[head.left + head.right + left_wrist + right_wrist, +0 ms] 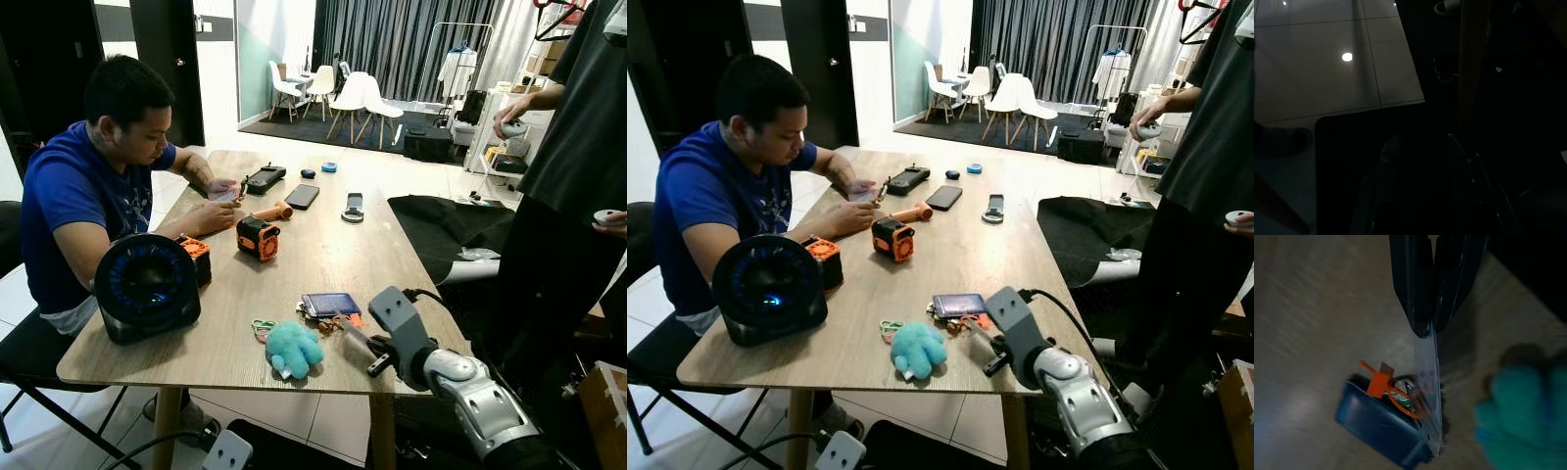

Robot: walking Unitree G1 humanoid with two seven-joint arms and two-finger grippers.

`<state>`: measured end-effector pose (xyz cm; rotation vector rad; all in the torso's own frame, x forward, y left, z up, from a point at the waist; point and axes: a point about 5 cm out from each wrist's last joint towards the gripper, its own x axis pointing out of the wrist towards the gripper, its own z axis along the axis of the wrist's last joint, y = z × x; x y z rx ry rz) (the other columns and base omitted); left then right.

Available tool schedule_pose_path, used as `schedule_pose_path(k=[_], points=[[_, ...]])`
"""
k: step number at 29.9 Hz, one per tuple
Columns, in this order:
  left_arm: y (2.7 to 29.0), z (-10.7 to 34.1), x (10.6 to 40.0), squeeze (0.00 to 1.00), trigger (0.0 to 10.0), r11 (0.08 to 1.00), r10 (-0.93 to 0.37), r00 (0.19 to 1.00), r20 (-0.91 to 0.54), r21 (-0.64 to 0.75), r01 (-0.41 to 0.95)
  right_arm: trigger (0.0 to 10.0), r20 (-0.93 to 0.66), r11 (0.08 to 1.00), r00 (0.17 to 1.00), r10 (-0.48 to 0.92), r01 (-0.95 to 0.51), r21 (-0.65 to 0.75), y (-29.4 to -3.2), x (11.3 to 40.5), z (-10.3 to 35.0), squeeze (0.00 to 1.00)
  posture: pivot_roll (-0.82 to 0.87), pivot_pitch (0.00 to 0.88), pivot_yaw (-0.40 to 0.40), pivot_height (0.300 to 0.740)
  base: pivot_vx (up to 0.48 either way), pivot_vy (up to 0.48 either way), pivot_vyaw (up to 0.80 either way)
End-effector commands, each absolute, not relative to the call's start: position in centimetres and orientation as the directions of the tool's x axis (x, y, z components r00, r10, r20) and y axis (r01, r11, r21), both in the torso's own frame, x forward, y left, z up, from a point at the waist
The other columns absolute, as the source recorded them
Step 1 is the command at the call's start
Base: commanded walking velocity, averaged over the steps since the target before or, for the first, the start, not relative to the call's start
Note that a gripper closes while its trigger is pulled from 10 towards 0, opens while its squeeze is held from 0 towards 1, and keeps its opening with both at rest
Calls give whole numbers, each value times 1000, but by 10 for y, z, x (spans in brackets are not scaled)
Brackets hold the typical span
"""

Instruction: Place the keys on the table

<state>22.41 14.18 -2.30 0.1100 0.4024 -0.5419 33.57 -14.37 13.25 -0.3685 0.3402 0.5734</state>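
- Right wrist view: right gripper (1432, 328) fingers pressed together on a clear strip (1431, 396) that runs down into the keys (1400, 394); clamped on the strip, not on the metal
- keys: a bunch with a blue card holder (331, 304) and orange tag (1378, 380), lying on the wooden table (323, 245) near its front edge, just beside the teal plush (293, 348); looks already resting on the wood
- handling, my read: light, loose and jangly; rigid bits on floppy links, so it will swing if lifted; strip looks thin, slick and bendy, poor for control; ring or holder edge is the better hold
- plush is soft and close; could get nudged
- left gripper (1420, 196): very dark, hanging by a table leg above tiled floor; cannot tell its finger state
- person in blue (88, 196) seated at the table's left side; another person stands at right
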Motion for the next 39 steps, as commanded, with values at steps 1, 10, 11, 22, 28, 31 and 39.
schedule_pose_path(k=[1, 10, 11, 22, 28, 31, 39], points=[[139, -24, 222, 0, 10000, 848, -488, 773, -406, -9, 530, 10000, -445, 767, 762, 471, -603, -219, -141, 331, 124, 0, 41, 42, -55, 740, 0, 0, 0], [138, -24, 221, 0, 10000, 845, -493, 770, -406, -13, 534, 10000, -454, 772, 751, 479, -607, -188, -141, 328, 123, 329, 39, 41, -53, 740, 0, 0, 0], [138, -24, 221, 0, 10000, 845, -493, 770, -406, -13, 534, 10000, -454, 772, 751, 479, -607, -188, -141, 328, 123, 329, 39, 41, -53, 740, 0, 0, 0], [138, -25, 221, 0, 10000, 843, -494, 767, -409, -9, 538, 10000, -461, 789, 765, 449, -582, -198, -150, 322, 125, 0, 36, 39, -46, 740, 0, 0, 0], [139, -25, 222, 0, 10000, 841, -495, 765, -413, -7, 540, 10000, -318, 871, 874, 367, -443, -212, -169, 328, 143, 0, 31, 39, -39, 740, 0, 0, 0], [139, -25, 222, 0, 10000, 840, -495, 764, -414, -5, 542, 10000, -160, 925, 937, 310, -336, -176, -184, 330, 152, 0, 29, 38, -36, 740, 0, 0, 0], [145, -28, 220, 0, 10000, 851, -475, 769, -428, 1, 526, 10000, 36, 994, 994, -101, 100, 33, -257, 304, 131, 0, 36, 30, -29, 740, 0, 0, 0]])
